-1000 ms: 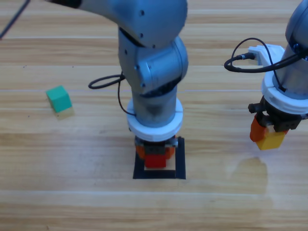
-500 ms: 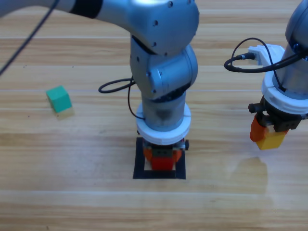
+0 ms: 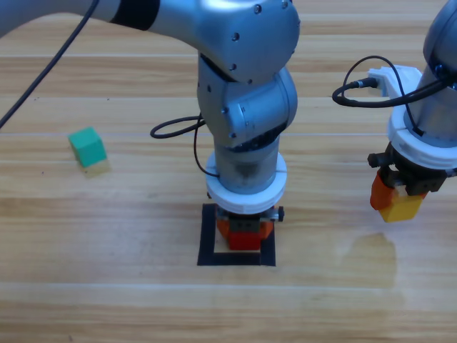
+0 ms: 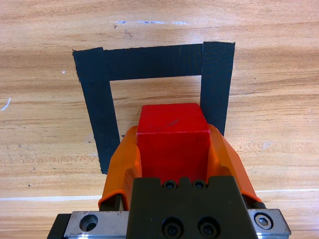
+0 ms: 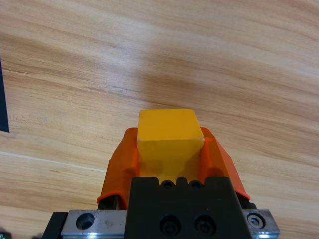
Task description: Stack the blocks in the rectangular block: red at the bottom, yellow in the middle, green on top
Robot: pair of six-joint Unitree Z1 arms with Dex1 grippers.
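Note:
My left gripper (image 3: pixel 243 236) is shut on the red cube (image 3: pixel 243 241) and holds it inside the black tape square (image 3: pixel 208 243). In the left wrist view the red cube (image 4: pixel 173 139) sits between the orange jaws of the left gripper (image 4: pixel 173 149), over the near part of the tape outline (image 4: pixel 149 62). At the right my right gripper (image 3: pixel 398 204) hangs above the table, shut on the yellow cube (image 3: pixel 401 208); the right wrist view shows the yellow cube (image 5: pixel 169 133) held in the right gripper (image 5: pixel 169 144). The green cube (image 3: pixel 87 147) lies loose at the left.
Black cables (image 3: pixel 178 128) loop from both arms. Bare wooden tabletop (image 3: pixel 335 300) runs along the front and between the tape square and the right arm.
The left arm has shifted to the right and slightly forward with the red cube, bringing it from the square's left part to its right part. The right arm and the green cube have not moved.

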